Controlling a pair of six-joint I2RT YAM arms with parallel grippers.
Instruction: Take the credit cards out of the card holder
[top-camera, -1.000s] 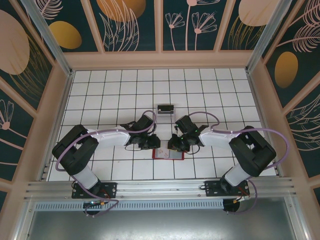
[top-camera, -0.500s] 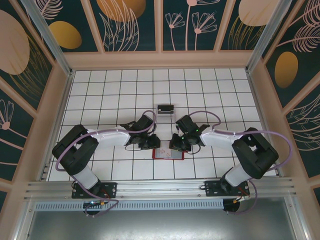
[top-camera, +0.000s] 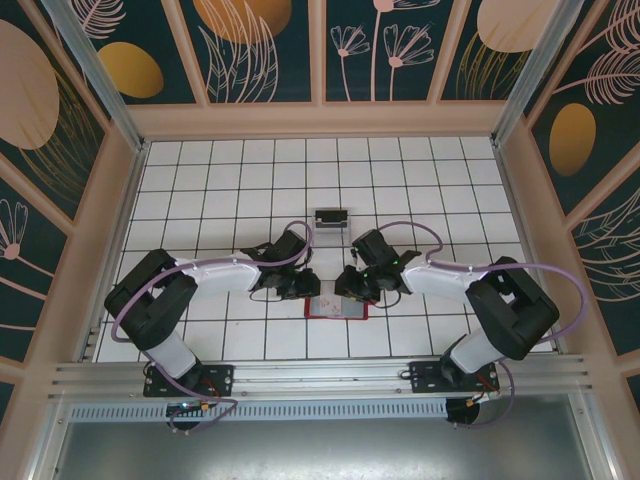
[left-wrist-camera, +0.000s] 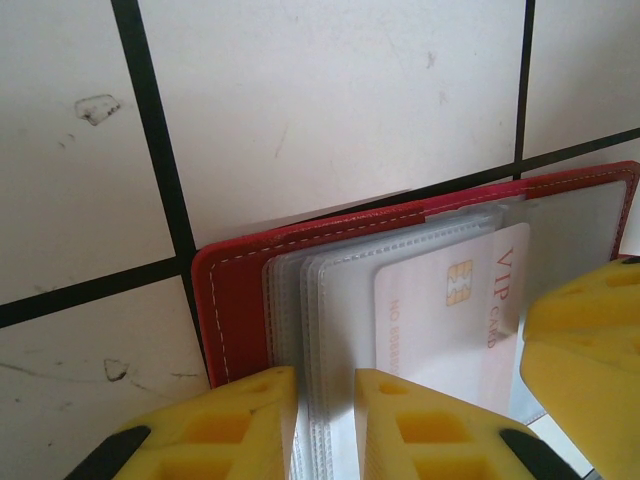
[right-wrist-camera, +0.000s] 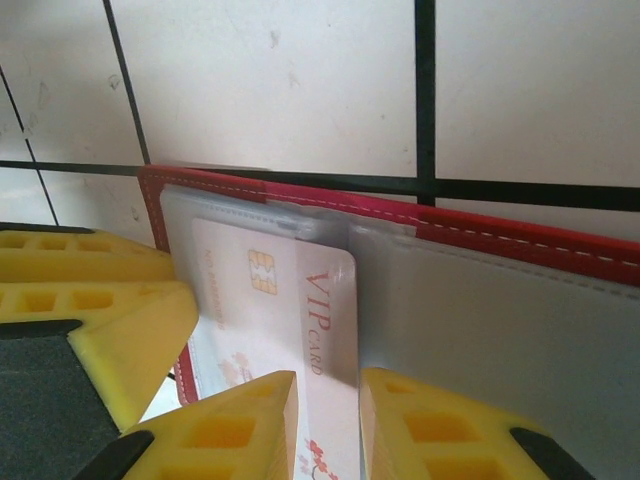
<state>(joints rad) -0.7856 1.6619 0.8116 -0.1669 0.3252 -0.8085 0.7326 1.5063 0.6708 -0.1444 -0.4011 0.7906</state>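
The red card holder (top-camera: 336, 309) lies open on the white tiled desk (top-camera: 250, 180), near its front edge and between the two arms. From above, only its back left and back right parts are covered by the grippers. The left tool (top-camera: 303, 290) is over its left end and the right tool (top-camera: 350, 290) over its right end. Further back, a small box (top-camera: 330, 217) stands well apart, too small to read. In the left wrist view, the holder's stitched red corner (left-wrist-camera: 235, 300) frames a stack of clear sleeves (left-wrist-camera: 330, 290). The sleeve edges run straight into the thin slit between the left tool's (left-wrist-camera: 325, 385) yellow fingers, so it looks pinched on that stack, though the frame cuts off the contact itself. A pale credit card (left-wrist-camera: 440, 330) with a gold chip and "VIP card" lettering sits inside a sleeve; the right tool's yellow finger hides its far end. What lies in the other sleeves cannot be made out. In the right wrist view, the same card (right-wrist-camera: 270, 300) lies in the holder (right-wrist-camera: 520, 235), with the left tool's finger covering one corner. The right tool's (right-wrist-camera: 328, 385) fingers stand narrowly apart over the card's long edge — I cannot tell whether they grip it or merely straddle it.
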